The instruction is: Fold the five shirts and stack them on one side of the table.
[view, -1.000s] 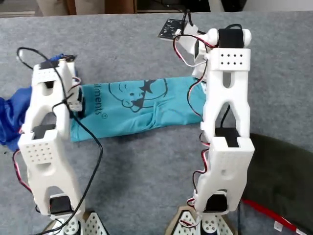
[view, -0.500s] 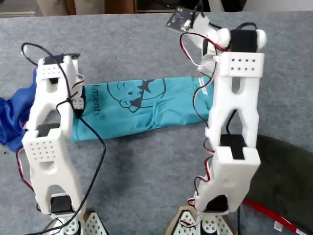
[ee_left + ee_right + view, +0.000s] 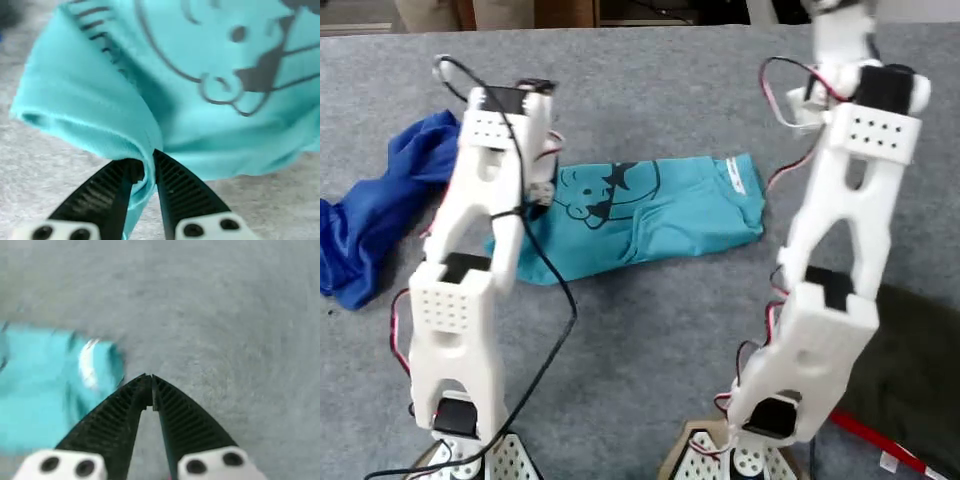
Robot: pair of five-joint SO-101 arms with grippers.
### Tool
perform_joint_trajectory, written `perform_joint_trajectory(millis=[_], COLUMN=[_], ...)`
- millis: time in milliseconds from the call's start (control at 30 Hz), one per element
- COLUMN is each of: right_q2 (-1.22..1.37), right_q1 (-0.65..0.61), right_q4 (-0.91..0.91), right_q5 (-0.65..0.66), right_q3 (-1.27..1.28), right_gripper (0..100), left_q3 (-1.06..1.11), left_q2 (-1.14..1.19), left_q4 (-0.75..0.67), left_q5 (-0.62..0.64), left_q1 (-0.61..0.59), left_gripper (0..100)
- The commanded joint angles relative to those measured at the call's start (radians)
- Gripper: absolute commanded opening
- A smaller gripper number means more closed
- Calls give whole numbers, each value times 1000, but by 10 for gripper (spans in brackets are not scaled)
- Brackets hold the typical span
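Observation:
A teal shirt (image 3: pixel 650 210) with a dark cartoon print lies folded into a long band across the middle of the grey table (image 3: pixel 640 90). My left gripper (image 3: pixel 148 161) is shut on a pinched fold of the teal shirt (image 3: pixel 210 75) at its left end, which is lifted and turned over toward the print. The left arm (image 3: pixel 485 190) stands over that end. My right gripper (image 3: pixel 151 386) is shut with nothing in it, held above bare table just past the shirt's right end (image 3: pixel 95 365). The right arm (image 3: pixel 855 150) is raised high at the back right.
A crumpled blue shirt (image 3: pixel 380 215) lies at the table's left edge. A dark cloth (image 3: pixel 910 360) covers the front right corner, with a red strip (image 3: pixel 865 430) beside it. Bare grey table runs along the front and back.
The left arm has swung right, carrying the shirt's left end over toward the print. The right arm has lifted off the shirt's right end and moved back and right. More blue shirt shows.

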Motion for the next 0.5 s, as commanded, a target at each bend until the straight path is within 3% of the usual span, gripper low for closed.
perform_joint_trajectory(millis=[0,100,467], right_q2=[110,209,275], right_q1=[97,162,182], right_q4=[-144,-189,-245], right_q5=[-163,-230,-199], right_q3=[1,-5,-28], right_gripper=[5,5,5], left_q3=[-46,-95,-414], left_q2=[-61,-61,-50], left_q4=[12,12,11], left_q5=[21,26,132], left_q1=[77,141,316], left_gripper=[19,19,19])
